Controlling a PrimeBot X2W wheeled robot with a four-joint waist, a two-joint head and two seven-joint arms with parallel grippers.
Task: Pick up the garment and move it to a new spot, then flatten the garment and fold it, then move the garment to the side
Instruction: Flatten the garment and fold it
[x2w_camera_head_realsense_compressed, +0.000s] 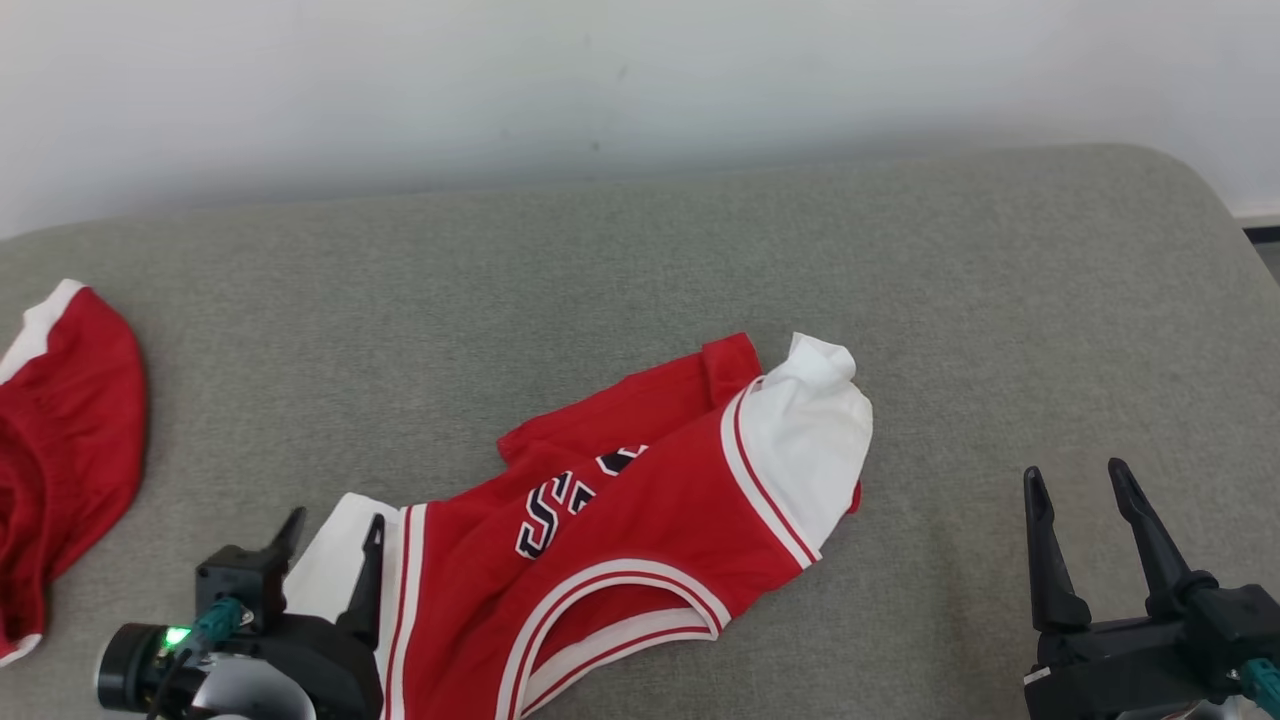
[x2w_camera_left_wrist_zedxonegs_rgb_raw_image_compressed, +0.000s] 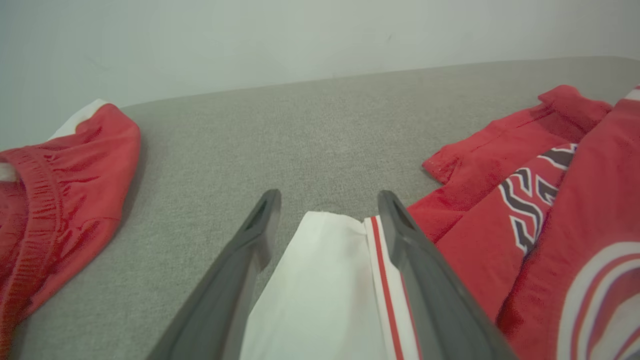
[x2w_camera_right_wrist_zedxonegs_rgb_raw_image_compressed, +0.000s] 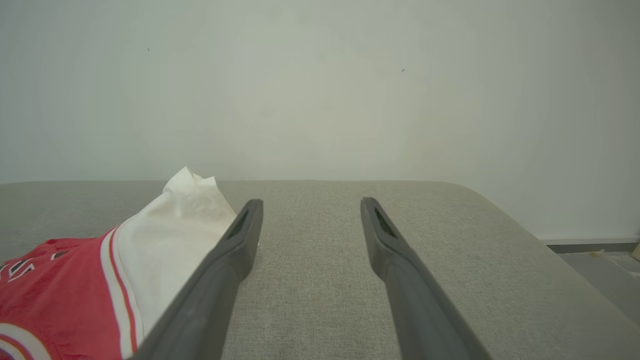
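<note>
At the cushion's (x2w_camera_head_realsense_compressed: 600, 260) front edge, left gripper (x2w_camera_head_realsense_compressed: 337, 520) spread over the white sleeve (x2w_camera_left_wrist_zedxonegs_rgb_raw_image_compressed: 320, 280) of the jersey (x2w_camera_head_realsense_compressed: 640, 510), right gripper (x2w_camera_head_realsense_compressed: 1074, 470) spread, nothing held.

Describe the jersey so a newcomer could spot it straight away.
Start from the wide grey cushion by the white wall. Near its front middle lies the crumpled jersey. Unlike the other red garment at the left edge, it has dark lettering and white, stripe-edged panels.
</note>
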